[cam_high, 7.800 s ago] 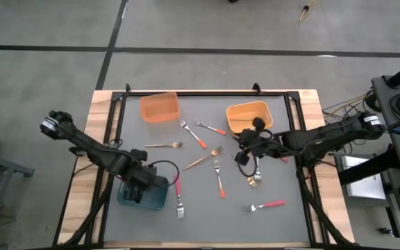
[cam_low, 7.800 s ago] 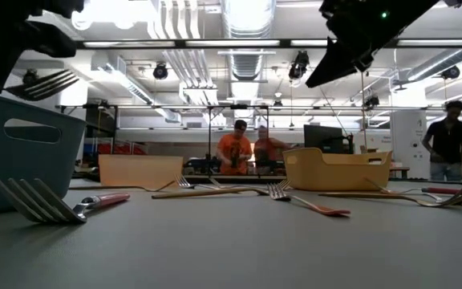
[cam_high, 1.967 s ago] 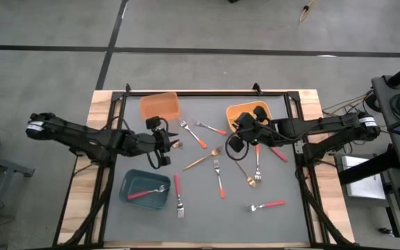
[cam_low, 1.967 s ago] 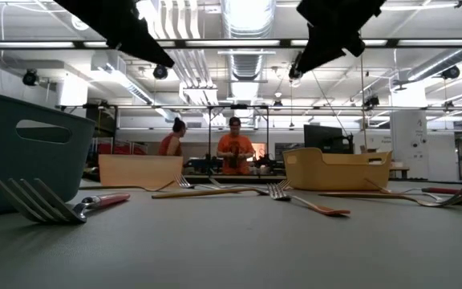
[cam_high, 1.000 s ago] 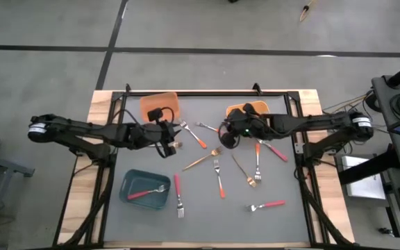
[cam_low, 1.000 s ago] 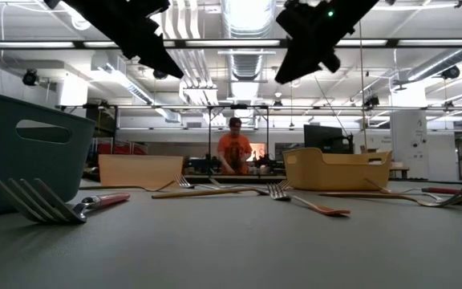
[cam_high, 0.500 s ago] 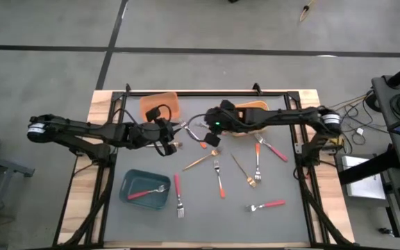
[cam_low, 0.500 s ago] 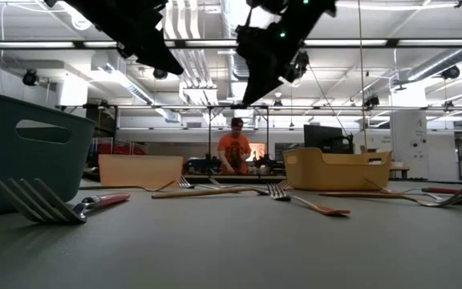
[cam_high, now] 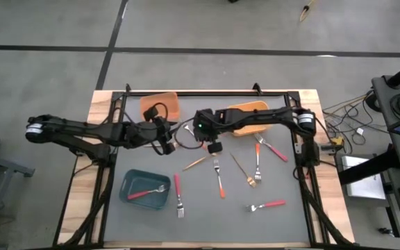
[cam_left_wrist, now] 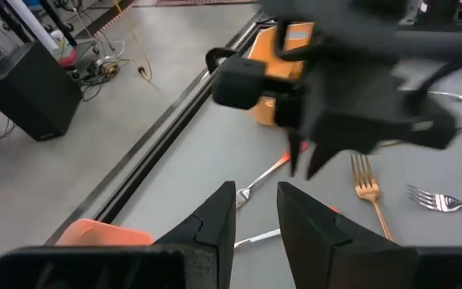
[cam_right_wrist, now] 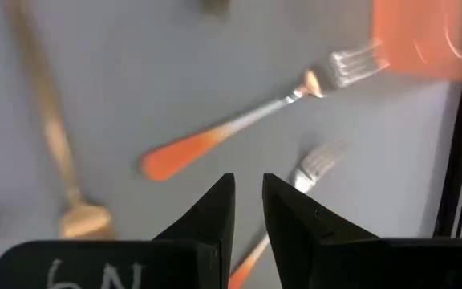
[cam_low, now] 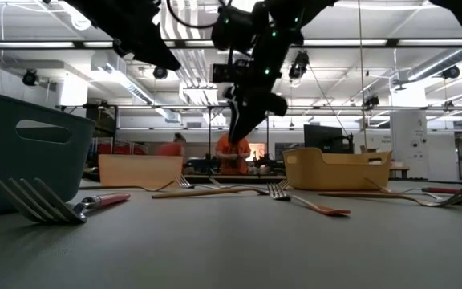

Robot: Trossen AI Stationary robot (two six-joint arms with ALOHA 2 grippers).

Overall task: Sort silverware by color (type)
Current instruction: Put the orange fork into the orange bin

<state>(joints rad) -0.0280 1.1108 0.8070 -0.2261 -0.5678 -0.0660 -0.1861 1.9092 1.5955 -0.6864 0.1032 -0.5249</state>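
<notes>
Red-handled fork [cam_high: 146, 192] in teal bin [cam_high: 128, 201], lying flat

Grey concrete floor [cam_high: 207, 28] with dark seam lines around my bench [cam_high: 103, 104]. Beyond it: ceiling light strips [cam_low: 423, 43], ducts [cam_low: 247, 16], person in orange [cam_low: 233, 154].

Three bins sit on the worktop [cam_high: 290, 226]: one orange bin [cam_high: 151, 103], one yellow-orange bin [cam_high: 257, 106], one teal bin [cam_high: 125, 188]. Eight forks [cam_high: 219, 179] show clearly from above, one of them inside the teal bin; others are partly hidden.
</notes>
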